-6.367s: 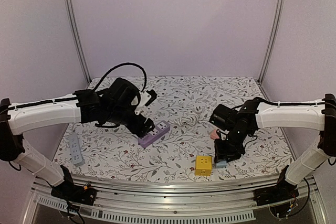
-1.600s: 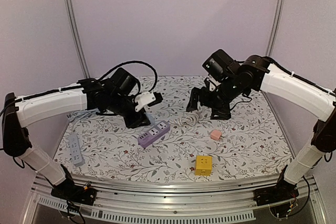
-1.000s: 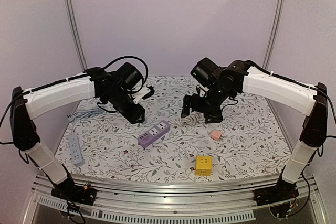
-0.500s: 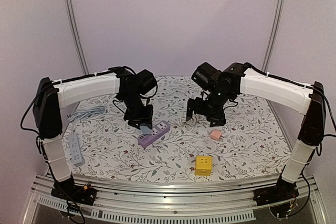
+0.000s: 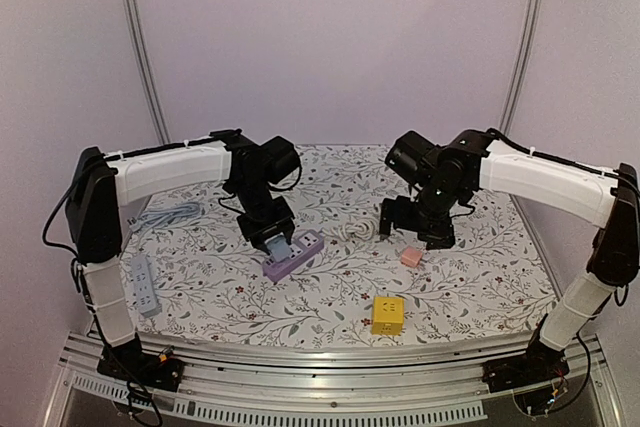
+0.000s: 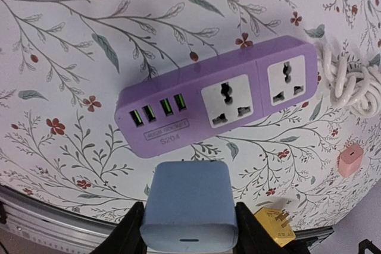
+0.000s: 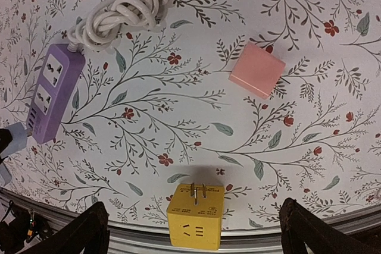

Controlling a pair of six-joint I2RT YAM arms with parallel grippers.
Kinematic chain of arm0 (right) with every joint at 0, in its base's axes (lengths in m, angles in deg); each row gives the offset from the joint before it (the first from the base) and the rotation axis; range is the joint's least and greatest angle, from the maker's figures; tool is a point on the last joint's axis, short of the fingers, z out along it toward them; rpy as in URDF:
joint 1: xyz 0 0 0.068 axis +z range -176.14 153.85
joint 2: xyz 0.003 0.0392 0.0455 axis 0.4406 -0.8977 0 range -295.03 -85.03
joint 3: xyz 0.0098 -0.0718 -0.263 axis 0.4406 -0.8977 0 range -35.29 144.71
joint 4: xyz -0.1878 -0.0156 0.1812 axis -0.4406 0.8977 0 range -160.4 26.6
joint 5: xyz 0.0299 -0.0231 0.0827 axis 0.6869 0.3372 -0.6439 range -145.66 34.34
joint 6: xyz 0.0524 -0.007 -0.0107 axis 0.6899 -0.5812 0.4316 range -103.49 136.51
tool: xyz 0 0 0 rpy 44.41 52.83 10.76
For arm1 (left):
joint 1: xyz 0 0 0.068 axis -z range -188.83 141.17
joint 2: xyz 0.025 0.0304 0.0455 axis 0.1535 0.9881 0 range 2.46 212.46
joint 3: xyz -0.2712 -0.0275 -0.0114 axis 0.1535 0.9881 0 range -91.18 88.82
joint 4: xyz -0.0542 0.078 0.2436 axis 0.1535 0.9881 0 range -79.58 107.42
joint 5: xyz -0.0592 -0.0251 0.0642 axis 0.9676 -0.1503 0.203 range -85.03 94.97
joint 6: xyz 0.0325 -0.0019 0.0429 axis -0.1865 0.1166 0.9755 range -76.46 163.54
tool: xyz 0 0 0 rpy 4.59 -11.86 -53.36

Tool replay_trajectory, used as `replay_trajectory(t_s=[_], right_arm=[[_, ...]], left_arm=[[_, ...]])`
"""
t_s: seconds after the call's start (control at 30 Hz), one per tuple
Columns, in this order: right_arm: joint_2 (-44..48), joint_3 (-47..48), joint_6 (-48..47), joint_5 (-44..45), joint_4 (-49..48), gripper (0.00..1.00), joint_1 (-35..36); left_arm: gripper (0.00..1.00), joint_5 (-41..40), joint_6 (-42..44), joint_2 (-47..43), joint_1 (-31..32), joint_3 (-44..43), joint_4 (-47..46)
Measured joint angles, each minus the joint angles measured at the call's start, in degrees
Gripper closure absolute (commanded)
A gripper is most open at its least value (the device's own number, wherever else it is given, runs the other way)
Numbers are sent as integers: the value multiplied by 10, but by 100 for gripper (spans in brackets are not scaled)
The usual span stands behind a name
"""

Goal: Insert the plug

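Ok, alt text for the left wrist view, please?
The left claw holds a blue charger plug close to a purple power strip lying on the floral tablecloth. A coiled white cord lies at the right edge.

Pale lilac walls (image 5: pixel 330 47) close in the back and sides, with slim aluminium posts (image 5: pixel 140 47) at the rear corners. The table (image 5: pixel 490 267) wears a white cloth (image 7: pixel 178 87) printed with twigs and small red flowers; a metal rail (image 5: pixel 330 367) edges its near side.

we read "S204" on the purple power strip (image 6: pixel 220 96), printed beneath its USB ports (image 6: pixel 156 110), a smaller line just above it too fine for us
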Motion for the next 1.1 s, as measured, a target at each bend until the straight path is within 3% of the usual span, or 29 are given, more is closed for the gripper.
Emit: replay_trajectory(t_s=[0.4,0.8,1.1], right_arm=[[31,-33,-71,3,-27,1,-47],[93,-82,-148,-30,-70,1,-133],[90,-90,-176,-54,-85,1,-140]], left_arm=[[100,-29,-99,21,15,-27,-31],[100,-59,-115,42,32,-36,-36],[100,-79,-116,54,33,-54,-33]])
